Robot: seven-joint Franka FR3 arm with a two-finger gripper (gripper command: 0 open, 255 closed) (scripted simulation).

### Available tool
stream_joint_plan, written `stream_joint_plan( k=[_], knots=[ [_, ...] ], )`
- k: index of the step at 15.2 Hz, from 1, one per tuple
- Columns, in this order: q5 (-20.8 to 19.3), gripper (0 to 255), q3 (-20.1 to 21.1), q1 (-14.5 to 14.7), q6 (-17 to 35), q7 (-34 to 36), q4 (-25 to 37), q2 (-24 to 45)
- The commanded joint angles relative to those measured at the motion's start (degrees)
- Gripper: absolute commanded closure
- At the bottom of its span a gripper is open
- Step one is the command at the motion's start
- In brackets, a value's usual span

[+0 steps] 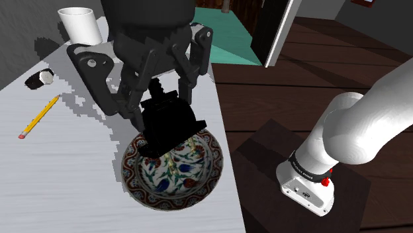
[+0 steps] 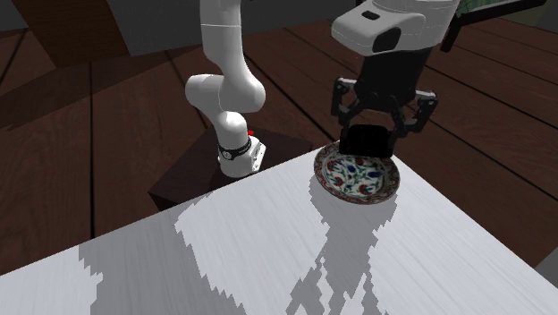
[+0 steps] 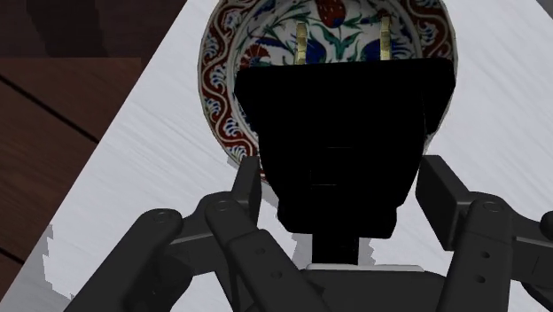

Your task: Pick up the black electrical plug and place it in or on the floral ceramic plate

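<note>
The black electrical plug [image 1: 169, 124] hangs just above the floral plate [image 1: 155, 195], its two brass prongs pointing down at the plate's middle. My gripper [image 1: 162, 106] is shut on the plug, one finger on each side of its body. In the wrist view the plug [image 3: 341, 133] covers much of the plate [image 3: 217, 84], and the gripper [image 3: 341, 191] clasps the plug's narrower back part. From the second exterior view the plug [image 2: 368, 140] sits right over the plate [image 2: 335, 179], with the gripper [image 2: 377, 125] above it. The plate rests near the white table's edge.
A white cup [image 1: 79, 23] stands at the table's far end. A yellow pencil [image 1: 38, 118] and a small black and white object [image 1: 40, 78] lie toward the shoulder view's left. The table edge [image 1: 228, 165] runs just past the plate; beyond is dark wood floor and the stand [image 1: 265, 142].
</note>
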Motion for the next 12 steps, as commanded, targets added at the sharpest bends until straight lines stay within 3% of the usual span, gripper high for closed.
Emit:
stream_joint_plan(
  k=[1, 12],
  knots=[
    [0.4, 255, -0.1, 0.2, 1.6, -0.3, -2.2, -0.6],
    [1.5, 255, 0.2, 0.8, 8.6, -1.2, -10.2, -2.0]
  ],
)
